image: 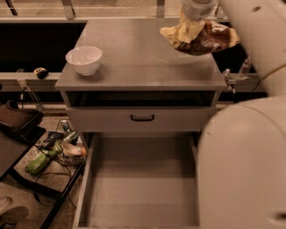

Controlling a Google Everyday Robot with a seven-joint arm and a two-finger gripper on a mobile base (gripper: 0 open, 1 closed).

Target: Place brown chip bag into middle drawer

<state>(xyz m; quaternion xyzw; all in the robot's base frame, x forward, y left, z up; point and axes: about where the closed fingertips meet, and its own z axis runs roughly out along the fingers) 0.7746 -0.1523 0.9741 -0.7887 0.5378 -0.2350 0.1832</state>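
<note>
Flat grey bench, the top of the drawer cabinet. A white bowl sits directly on it, upright, near the front-left corner. The claw is up over the back-right part, clamped on the brown chip bag, which hangs clear of the surface and overlaps the right edge.

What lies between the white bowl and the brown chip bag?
Nothing: in the camera view, the cabinet top between the white bowl and the brown chip bag, held by the gripper at the upper edge, is bare grey.
</note>
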